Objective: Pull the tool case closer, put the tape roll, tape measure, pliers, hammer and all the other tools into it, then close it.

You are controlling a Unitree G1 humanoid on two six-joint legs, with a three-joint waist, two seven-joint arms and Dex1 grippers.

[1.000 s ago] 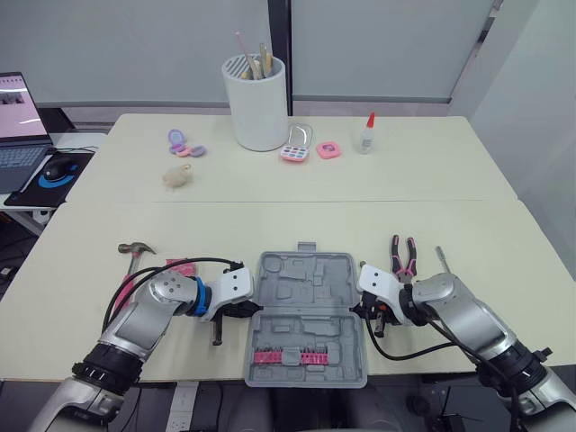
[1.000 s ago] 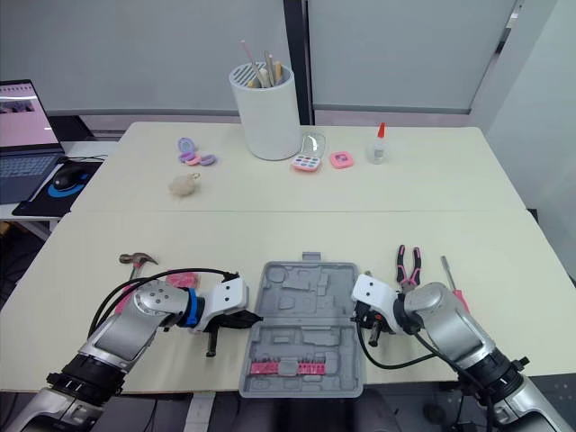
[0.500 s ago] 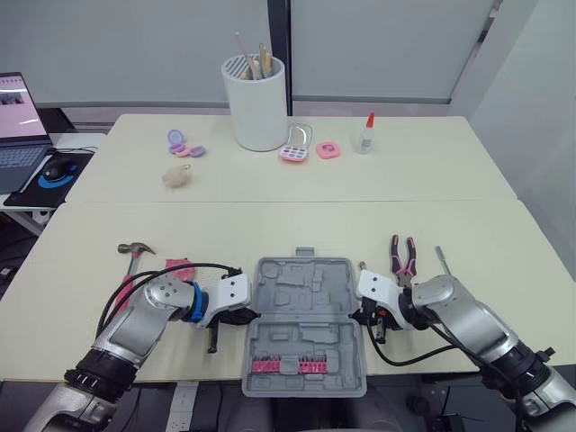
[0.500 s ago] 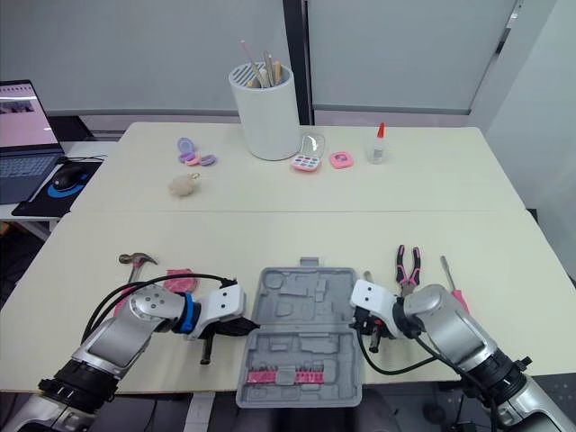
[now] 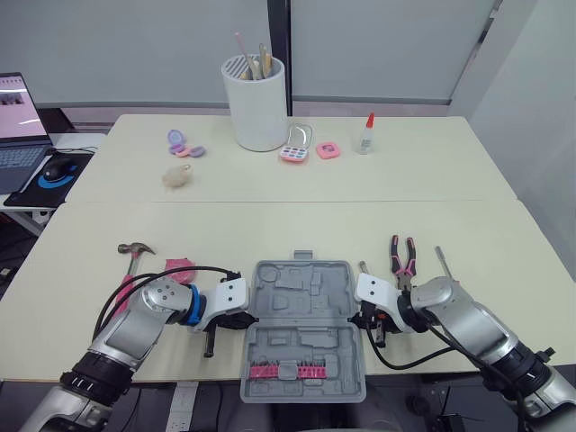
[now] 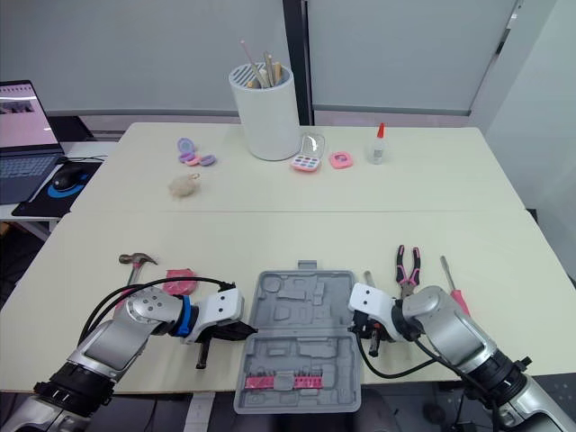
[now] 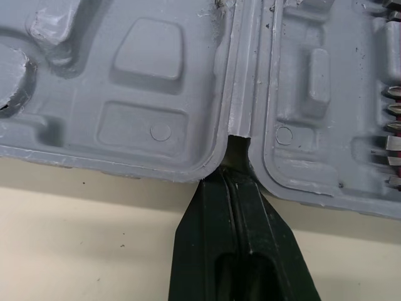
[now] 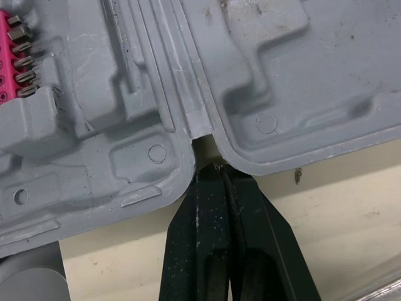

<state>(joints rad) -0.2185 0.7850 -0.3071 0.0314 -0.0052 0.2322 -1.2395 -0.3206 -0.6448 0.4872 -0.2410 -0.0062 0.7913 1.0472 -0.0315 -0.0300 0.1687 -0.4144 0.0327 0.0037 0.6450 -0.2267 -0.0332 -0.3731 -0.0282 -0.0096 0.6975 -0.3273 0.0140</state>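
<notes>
The grey tool case (image 5: 301, 292) lies open at the table's near edge, its front half with a pink bit strip (image 5: 286, 370) overhanging. My left gripper (image 5: 245, 317) is shut, its tips in the hinge notch (image 7: 237, 128) on the case's left side. My right gripper (image 5: 357, 315) is shut too, tips in the right hinge notch (image 8: 199, 132). A hammer (image 5: 135, 255) and a pink roll (image 5: 178, 267) lie left of the case. Pliers (image 5: 401, 256) and a screwdriver (image 5: 442, 259) lie to the right.
At the back stand a white pot of sticks (image 5: 256, 103), a glue bottle (image 5: 364, 135), pink palettes (image 5: 296, 149), purple compacts (image 5: 184, 144) and a fluffy ball (image 5: 178, 175). A laptop (image 5: 18, 117) and mouse (image 5: 58, 169) sit on a side desk at far left.
Both grippers have drawn the open case toward the near edge, and its front half now hangs further over it. The tools on either side have stayed put.
</notes>
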